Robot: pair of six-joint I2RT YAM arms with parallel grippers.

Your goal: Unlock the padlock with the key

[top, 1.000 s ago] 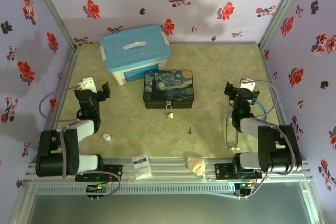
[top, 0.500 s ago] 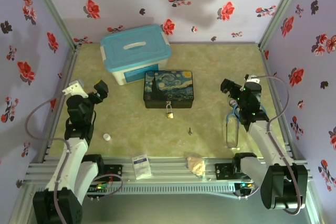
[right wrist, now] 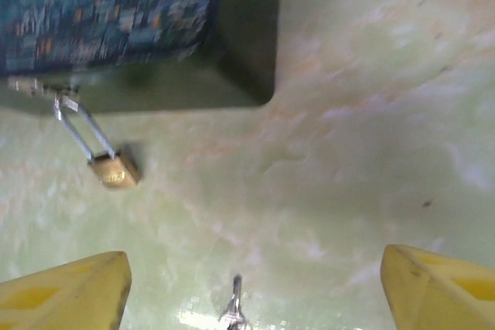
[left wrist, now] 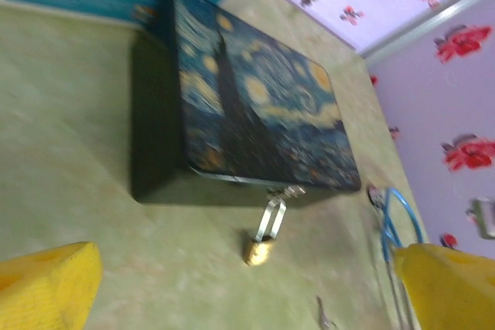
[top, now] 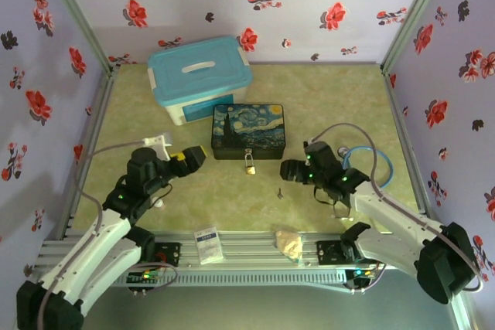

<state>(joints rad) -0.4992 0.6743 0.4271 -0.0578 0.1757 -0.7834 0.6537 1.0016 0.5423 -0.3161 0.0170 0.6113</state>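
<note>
Right end effector (top: 288, 171) hovers, fingers spread, key (right wrist: 234, 311) centred between them | key's length runs near-to-far edge of tabletop (top: 348, 98) | left end effector (top: 191, 159), also spread, farther off

You have bare green tabletop (top: 216, 191) around the tiny grey metal key (top: 280, 192); the dark-blue painted box (top: 247, 129) stands beyond.
</note>
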